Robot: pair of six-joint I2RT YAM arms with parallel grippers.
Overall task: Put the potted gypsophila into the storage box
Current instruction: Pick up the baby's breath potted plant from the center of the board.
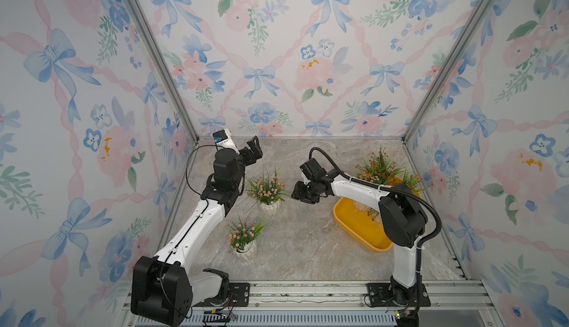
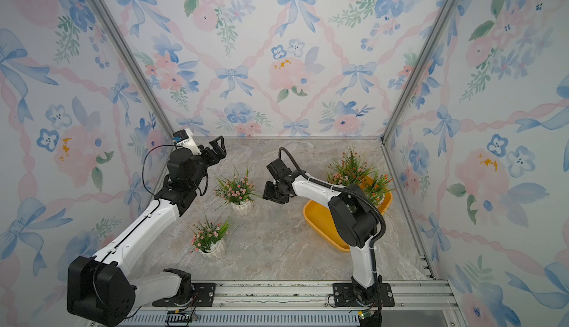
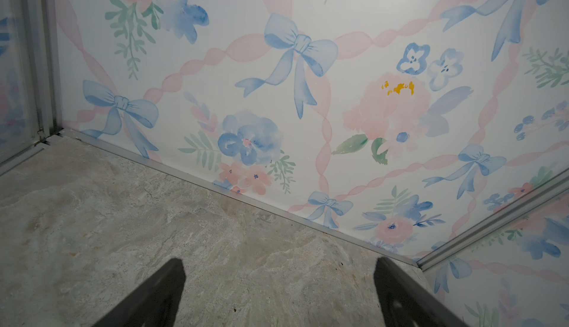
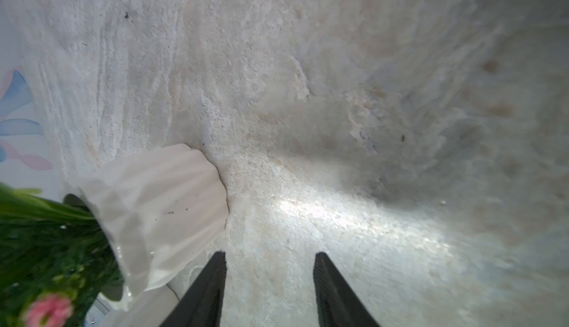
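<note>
Two pink-bloomed potted gypsophila stand on the marble table in both top views, one mid-table [image 1: 267, 190] [image 2: 237, 190] and one nearer the front [image 1: 243, 236] [image 2: 209, 236]. The yellow storage box [image 1: 354, 228] [image 2: 318, 219] lies at the right. Orange-red gypsophila [image 1: 379, 166] [image 2: 351, 166] stand at its far end, partly hidden by my right arm. My right gripper [image 1: 299, 193] [image 2: 271, 192] hangs low just right of the mid-table plant. In the right wrist view its jaws [image 4: 271, 257] are open and empty, and the white ribbed pot [image 4: 160, 205] lies beside one finger. My left gripper [image 1: 255, 149] [image 3: 278, 267] is raised at the back left, open and empty.
Floral-papered walls with metal frame posts [image 1: 160, 60] close in the back and both sides. A metal rail [image 1: 308, 294] with the arm bases runs along the front edge. Bare marble [image 1: 301, 248] lies between the front plant and the box.
</note>
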